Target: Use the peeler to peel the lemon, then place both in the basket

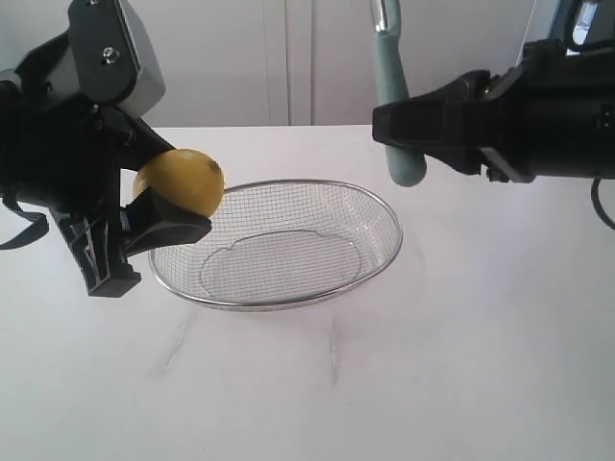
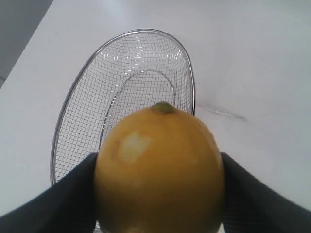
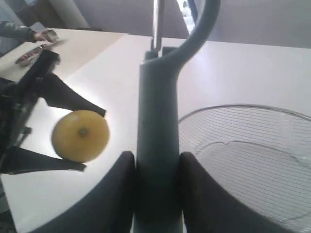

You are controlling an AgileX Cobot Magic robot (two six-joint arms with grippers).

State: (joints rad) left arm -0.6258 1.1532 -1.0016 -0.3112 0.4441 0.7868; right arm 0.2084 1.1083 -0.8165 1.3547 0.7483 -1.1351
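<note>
Above the white table (image 1: 480, 365), your left hand (image 1: 173, 192) is gripping the round bright-yellow lemon (image 1: 183, 179) by the silver wire-mesh basket (image 1: 365, 221) and your right hand (image 1: 394, 130) is clasping the pale teal plastic peeler (image 1: 391, 67), well away from the lemon, so you are not peeling right now.

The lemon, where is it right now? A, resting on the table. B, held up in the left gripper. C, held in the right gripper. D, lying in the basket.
B: the left gripper is clamped on the lemon in the air, while the right gripper holds the peeler.
</note>
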